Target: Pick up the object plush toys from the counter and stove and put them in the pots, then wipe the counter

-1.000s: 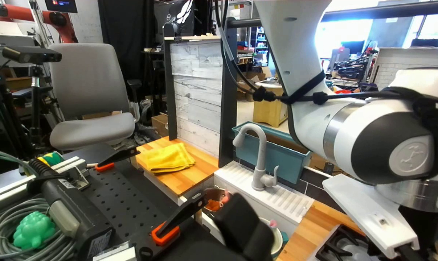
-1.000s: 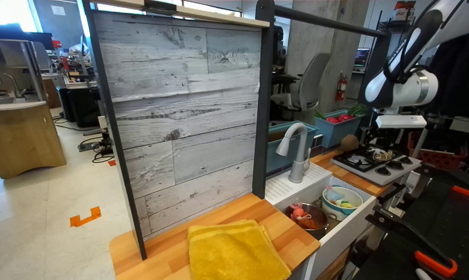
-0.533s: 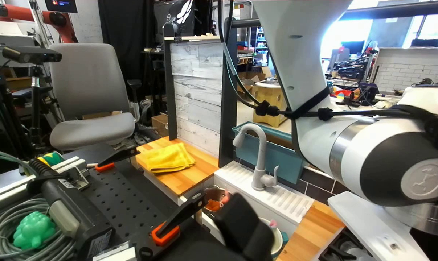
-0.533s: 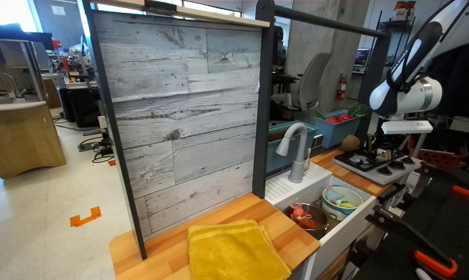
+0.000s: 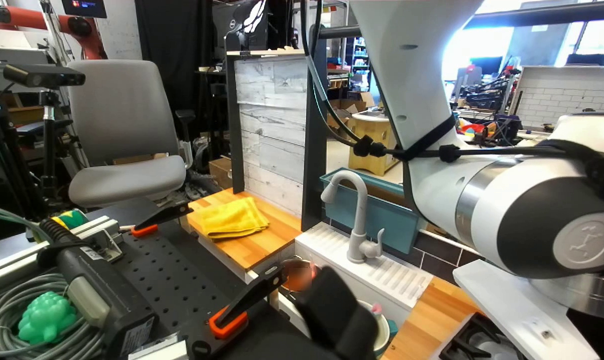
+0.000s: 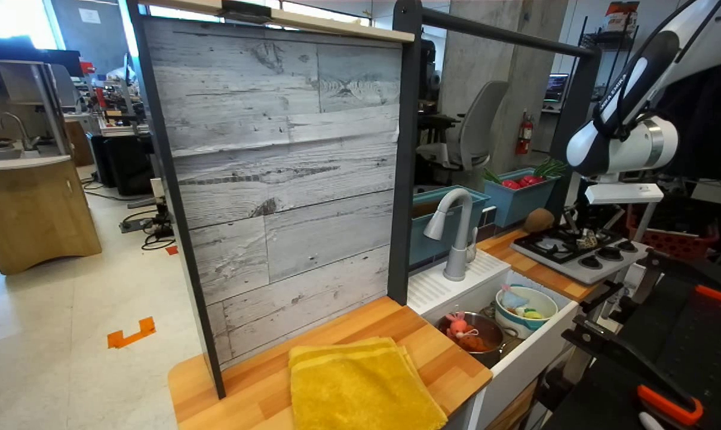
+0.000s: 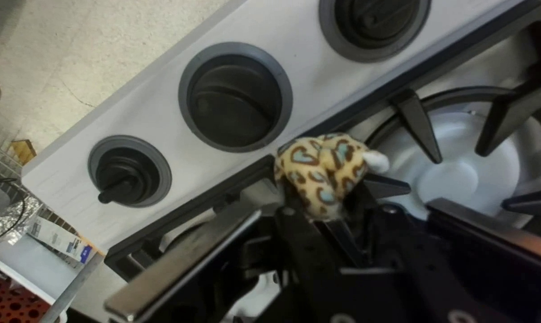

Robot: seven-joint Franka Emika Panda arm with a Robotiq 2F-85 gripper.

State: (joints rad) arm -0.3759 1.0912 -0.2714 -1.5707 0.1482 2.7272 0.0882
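On the stove (image 7: 171, 125), the toy (image 7: 319, 166) is pinched by the pincer (image 7: 326, 199).
The grip should be firmed fully, then the toy raised straight clear of the grate (image 7: 418, 128).

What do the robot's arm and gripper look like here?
The arm is white and rounded, with a silver ring, a dark grey cap bearing a pale emblem, and black cables strapped along it. The gripper is black with metallic side bars.

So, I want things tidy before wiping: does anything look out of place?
Yes: a cream leopard-spotted plush toy is over the black-grated grey stove, odd for soft fabric. A green knobbly lump lies amid coiled grey cable, seemingly stray.
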